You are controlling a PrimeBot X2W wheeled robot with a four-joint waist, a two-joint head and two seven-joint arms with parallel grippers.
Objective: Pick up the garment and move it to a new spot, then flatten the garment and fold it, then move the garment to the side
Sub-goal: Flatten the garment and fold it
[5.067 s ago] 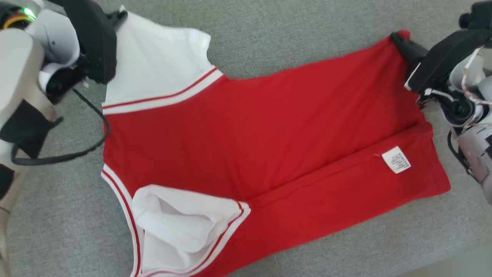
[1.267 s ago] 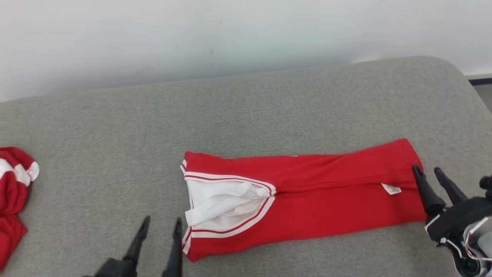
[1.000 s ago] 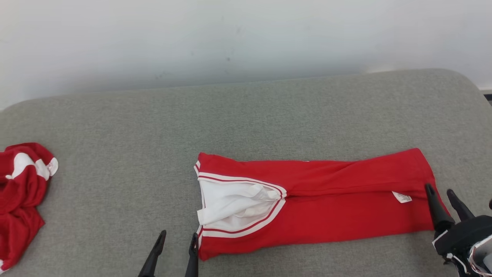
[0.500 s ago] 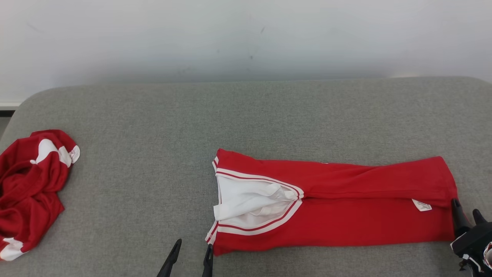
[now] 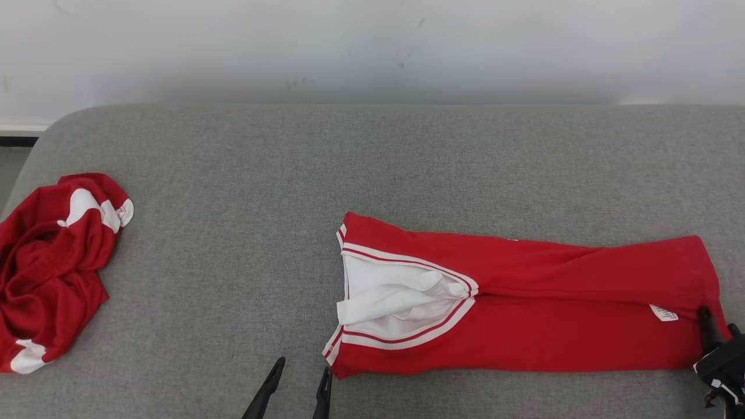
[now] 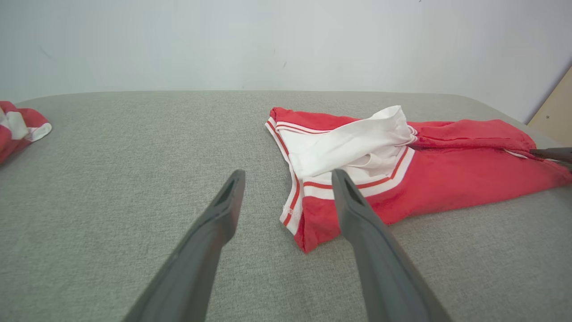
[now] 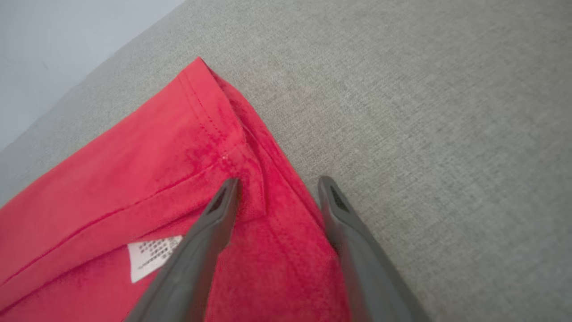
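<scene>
The garment, red with white striped trim, lies folded into a long band across the grey cushion, a white sleeve showing at its left end. My left gripper is open just off the band's near left corner, touching nothing. My right gripper is open at the band's right end. In the right wrist view its fingers straddle the hem, one finger over the red cloth and the other at the hem's edge. A white label lies beside the left finger.
A second red and white garment lies crumpled at the cushion's far left. The grey cushion ends at a rounded left corner, with a pale wall behind. A wooden panel stands at the right.
The garment, spread wide five seconds ago, now lies folded into a narrow band. Over the last second the camera has turned left, shifting the whole picture right; both grippers keep their places at the band's ends.
</scene>
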